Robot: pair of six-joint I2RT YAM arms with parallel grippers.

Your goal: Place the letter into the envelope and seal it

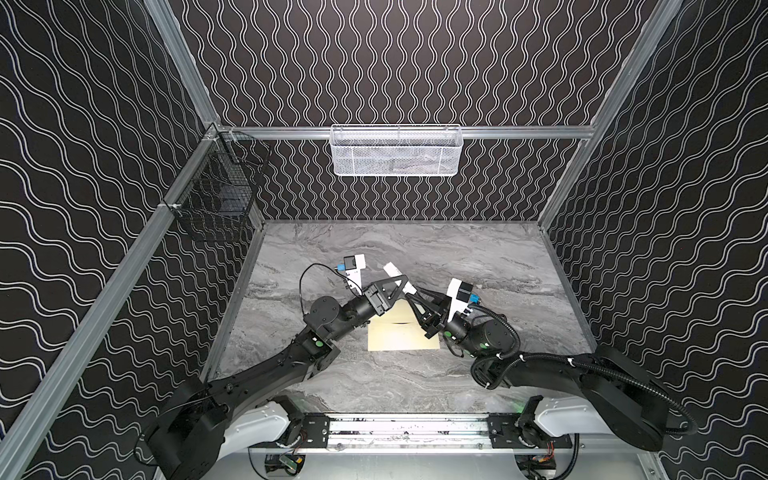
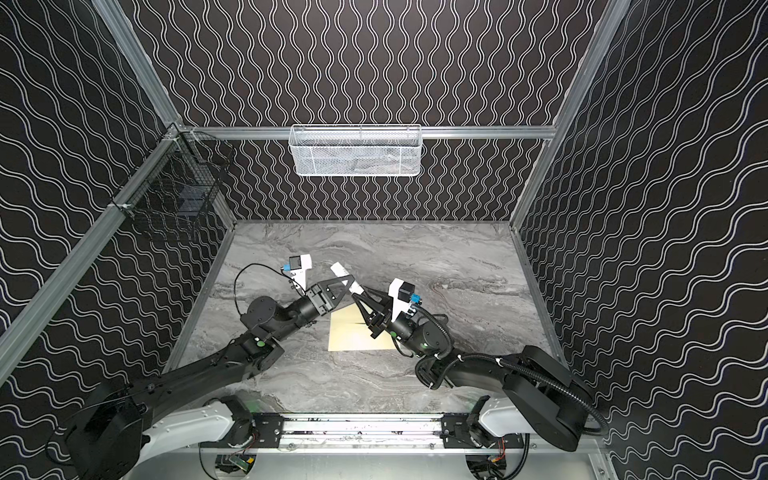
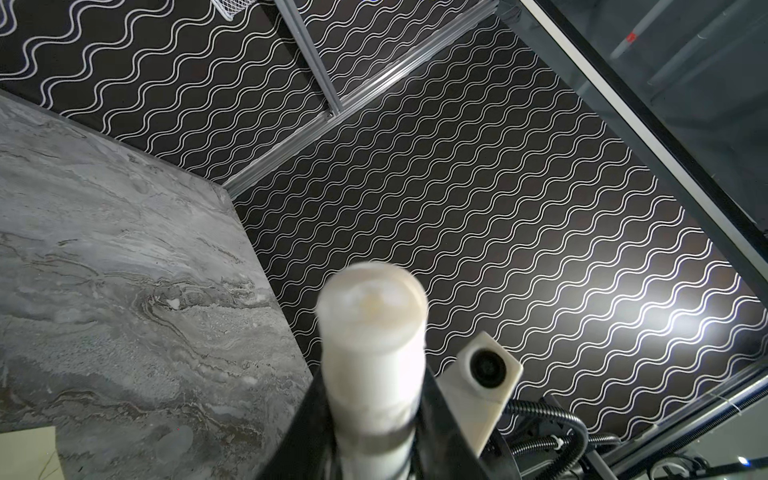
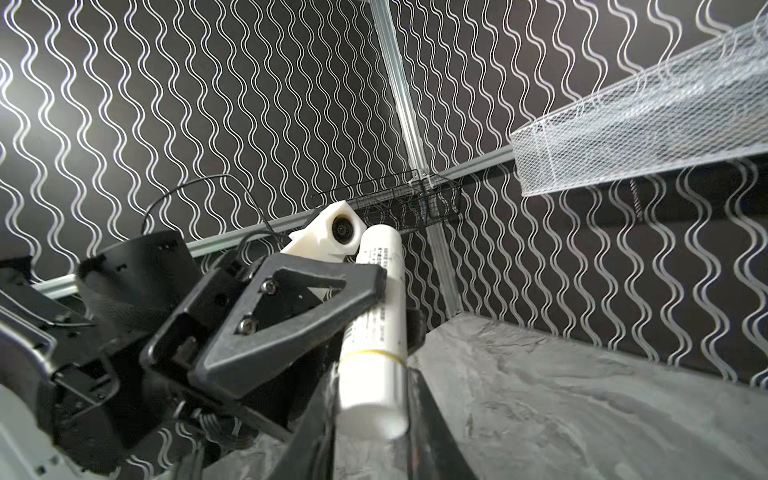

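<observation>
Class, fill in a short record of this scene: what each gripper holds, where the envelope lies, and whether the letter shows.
Left gripper: shut on the white tube
Right gripper: shut on the tube's other end
Envelope: flat on the marble table, partly under both grippers
Letter: not in sight

Left arm (image 1: 266,370) and right arm (image 1: 552,370): matte black is used pretty much everywhere, white only on the base housings (image 1: 257,419) and wrist-camera mounts. A ribbed hose (image 1: 516,338) is zip-tied along the right one.

Cream envelope (image 1: 395,338) flat on tabletop (image 1: 457,257)
</observation>
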